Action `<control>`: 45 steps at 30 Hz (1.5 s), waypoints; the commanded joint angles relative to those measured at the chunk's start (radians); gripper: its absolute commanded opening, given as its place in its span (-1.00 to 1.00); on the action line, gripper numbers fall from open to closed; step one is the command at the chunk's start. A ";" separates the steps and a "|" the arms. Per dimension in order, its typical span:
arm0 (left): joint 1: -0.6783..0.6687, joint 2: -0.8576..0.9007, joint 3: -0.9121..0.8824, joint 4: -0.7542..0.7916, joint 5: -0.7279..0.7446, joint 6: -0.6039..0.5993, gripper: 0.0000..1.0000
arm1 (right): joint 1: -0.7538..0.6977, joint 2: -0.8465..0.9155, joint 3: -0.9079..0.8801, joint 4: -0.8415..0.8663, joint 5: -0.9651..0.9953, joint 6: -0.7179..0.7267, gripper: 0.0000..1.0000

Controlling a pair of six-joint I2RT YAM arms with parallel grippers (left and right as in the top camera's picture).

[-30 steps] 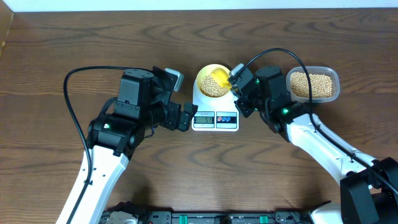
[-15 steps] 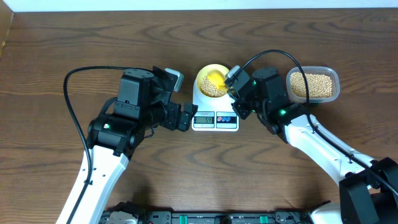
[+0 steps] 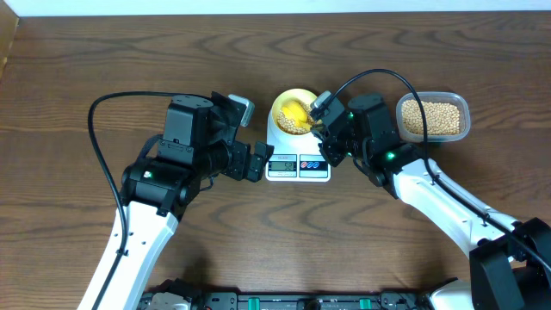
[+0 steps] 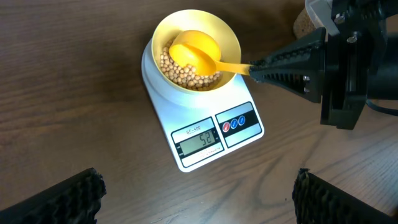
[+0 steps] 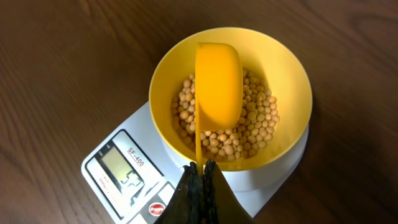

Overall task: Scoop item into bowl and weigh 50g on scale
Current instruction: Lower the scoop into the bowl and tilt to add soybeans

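Beans (image 5: 256,118) partly hidden beneath scoop (image 5: 217,78), handle in pinch of right end effector (image 5: 200,168)

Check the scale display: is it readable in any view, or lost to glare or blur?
Left wrist: scale LCD is sharp with no glare, and the digits look like 52. Right wrist: the LCD is oblique and its digits are soft; the right hand, shut on the scoop, is a dark shape with no detail. Overhead: even light, but the LCD is too small to read.
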 commanded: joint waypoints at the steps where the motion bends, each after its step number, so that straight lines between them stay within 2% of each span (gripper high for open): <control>1: -0.002 0.003 -0.002 0.001 0.009 0.010 0.98 | 0.005 -0.006 0.006 -0.013 -0.028 0.032 -0.98; 13: -0.002 0.003 -0.002 0.001 0.009 0.010 0.98 | 0.005 -0.006 0.006 -0.022 -0.075 0.043 -0.98; 21: -0.002 0.003 -0.002 0.001 0.009 0.010 0.98 | -0.006 -0.006 0.006 -0.006 -0.075 0.237 -0.98; 30: -0.002 0.003 -0.002 0.001 0.009 0.010 0.98 | -0.035 -0.007 0.006 0.006 -0.076 0.319 -0.98; 35: -0.002 0.003 -0.002 0.001 0.009 0.010 0.98 | -0.085 -0.019 0.007 0.079 -0.079 0.365 -0.98; 39: -0.002 0.003 -0.002 0.001 0.009 0.010 0.98 | -0.114 -0.024 0.007 0.081 -0.180 0.372 -0.98; 45: -0.002 0.003 -0.002 0.001 0.009 0.010 0.98 | -0.156 -0.033 0.007 0.111 -0.276 0.458 -0.98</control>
